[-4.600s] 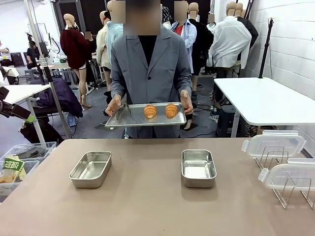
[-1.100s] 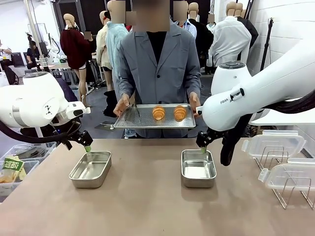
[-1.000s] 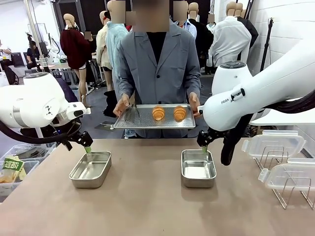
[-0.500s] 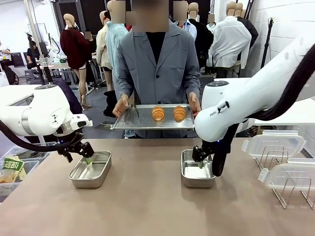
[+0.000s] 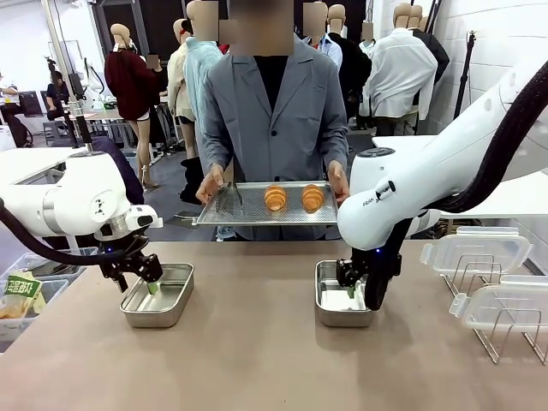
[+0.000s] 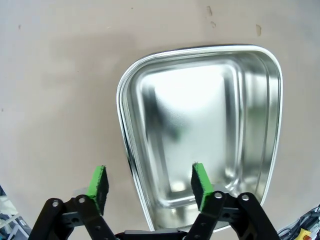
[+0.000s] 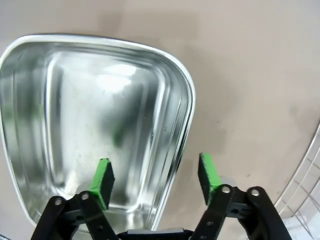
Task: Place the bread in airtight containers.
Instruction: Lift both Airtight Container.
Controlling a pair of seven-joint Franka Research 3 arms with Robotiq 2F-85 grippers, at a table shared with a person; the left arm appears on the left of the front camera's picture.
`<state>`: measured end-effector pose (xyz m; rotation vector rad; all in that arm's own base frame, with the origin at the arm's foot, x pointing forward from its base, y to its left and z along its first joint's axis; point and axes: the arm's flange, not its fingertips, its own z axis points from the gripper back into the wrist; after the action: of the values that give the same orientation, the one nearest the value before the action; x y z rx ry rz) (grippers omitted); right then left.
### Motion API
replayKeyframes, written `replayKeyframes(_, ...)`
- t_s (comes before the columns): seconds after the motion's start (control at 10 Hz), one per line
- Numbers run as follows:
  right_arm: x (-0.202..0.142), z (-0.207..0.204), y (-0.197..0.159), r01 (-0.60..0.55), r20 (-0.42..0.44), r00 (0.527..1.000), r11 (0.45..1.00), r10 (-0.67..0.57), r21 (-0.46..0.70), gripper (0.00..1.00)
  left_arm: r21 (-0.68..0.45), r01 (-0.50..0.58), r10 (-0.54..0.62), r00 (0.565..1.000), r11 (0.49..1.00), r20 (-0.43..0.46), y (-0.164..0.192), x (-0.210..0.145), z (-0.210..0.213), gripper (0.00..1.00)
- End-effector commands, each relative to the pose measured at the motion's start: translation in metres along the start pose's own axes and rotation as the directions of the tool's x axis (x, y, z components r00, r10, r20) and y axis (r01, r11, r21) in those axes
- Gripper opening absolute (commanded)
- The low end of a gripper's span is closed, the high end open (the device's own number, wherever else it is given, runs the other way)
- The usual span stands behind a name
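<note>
A person across the table holds a perforated steel tray (image 5: 235, 205) with the bread on it, two golden croissant-like rolls (image 5: 276, 198) (image 5: 312, 198). Two airtight containers, without lids, rest on the tan table: the left tin (image 5: 169, 300) (image 6: 200, 125) and the right tin (image 5: 330, 301) (image 7: 95, 115). My left gripper (image 5: 151, 287) (image 6: 149, 182) is open and down over the left tin's wall, one green pad (image 6: 201, 181) inside, the other (image 6: 97, 182) outside. My right gripper (image 5: 351, 291) (image 7: 156, 175) is open and straddles the right tin's wall the same way.
Two clear clip-on lids (image 5: 475, 250) (image 5: 505, 306) stand in wire racks at the table's right edge. A plastic bin (image 5: 26, 295) with packets sits off the table's left side. A white table (image 5: 462, 175) stands behind at the right.
Both arms have come down from above the tins' far rims, so each gripper now straddles a tin wall. The person has kept the tray with the rolls steady.
</note>
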<state>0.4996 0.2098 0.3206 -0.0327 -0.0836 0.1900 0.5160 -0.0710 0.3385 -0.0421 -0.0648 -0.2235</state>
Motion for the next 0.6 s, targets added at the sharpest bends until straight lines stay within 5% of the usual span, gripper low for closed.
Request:
replayKeyframes(0.0,0.007,-0.001,0.003,0.06,0.024,0.998,0.997,-0.059,-0.04,0.43,0.0,-0.019,0.019,1.0,1.0,-0.011,0.0,0.006,0.004,0.4)
replayKeyframes(0.2,0.01,-0.006,0.0,0.103,0.033,0.994,0.994,-0.102,-0.031,0.04,-0.008,-0.02,0.02,0.999,1.0,-0.03,0.002,0.01,-0.001,0.0)
replayKeyframes(0.5,0.012,-0.014,-0.003,0.124,0.014,0.992,0.992,-0.123,-0.024,0.0,0.0,-0.037,0.037,0.998,0.999,-0.058,0.004,0.013,-0.007,0.0)
